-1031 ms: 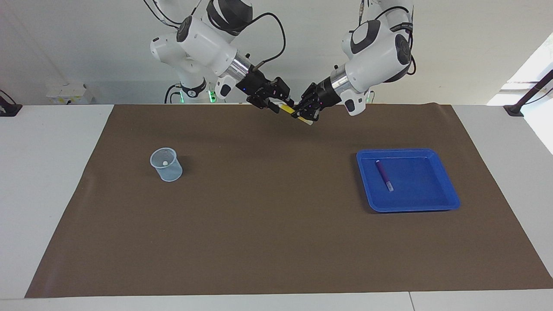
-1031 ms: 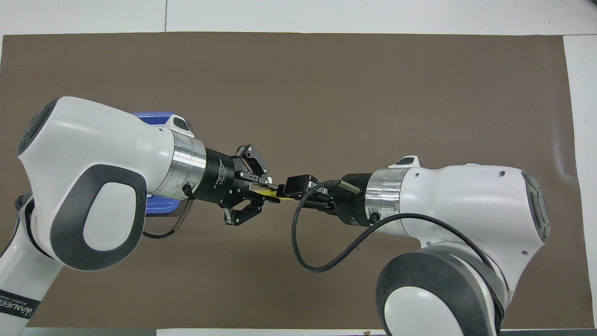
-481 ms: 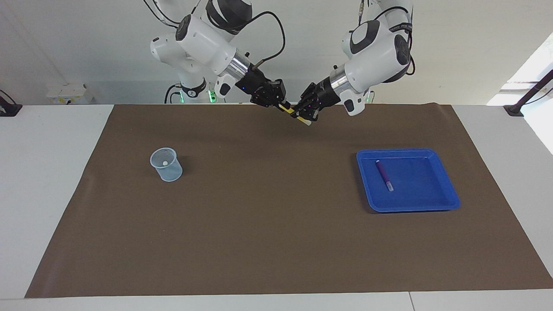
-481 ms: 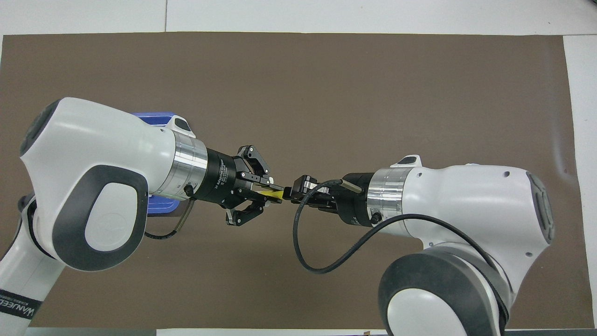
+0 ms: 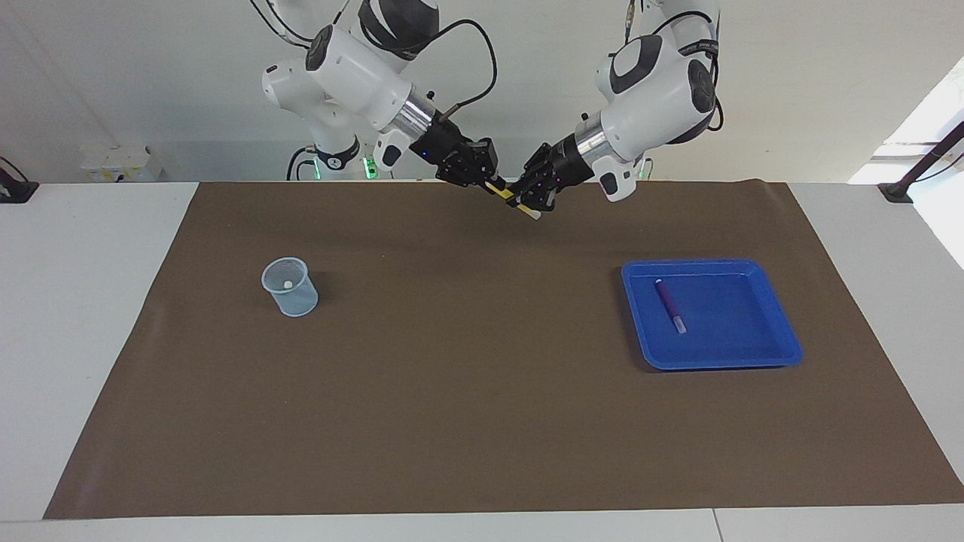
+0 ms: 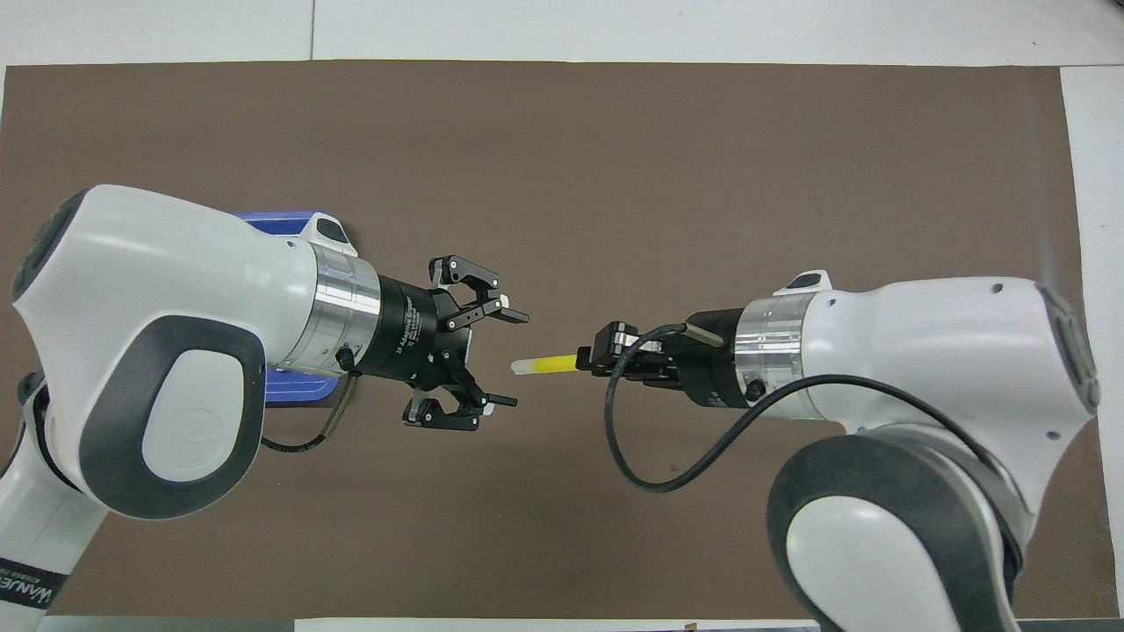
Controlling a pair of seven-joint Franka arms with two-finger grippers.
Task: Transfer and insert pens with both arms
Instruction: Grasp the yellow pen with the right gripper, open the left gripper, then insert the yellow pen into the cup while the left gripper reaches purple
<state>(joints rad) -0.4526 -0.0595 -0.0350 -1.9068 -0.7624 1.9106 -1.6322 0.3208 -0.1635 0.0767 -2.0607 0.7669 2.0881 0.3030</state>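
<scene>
A second ago your left pincer (image 6: 511, 358) had its tips closed on the yellow pen (image 6: 549, 363) while the right pincer (image 6: 597, 359) was closing in on it. Now the left one stands wide open with the pen's pale end just clear of its tips, and the right one is clamped shut on the pen's other end, carrying it alone. Both are raised over the brown mat (image 5: 467, 391), near its middle.

The overhead view shows you that gap plainly; in the facing view the two pincers overlap and the pen (image 5: 512, 201) looks shared. Only the facing view shows the purple pen (image 5: 669, 305) lying in the blue tray (image 5: 776, 354) toward the left arm's end of the surface, and the clear cup (image 5: 290, 287) toward the right arm's end.
</scene>
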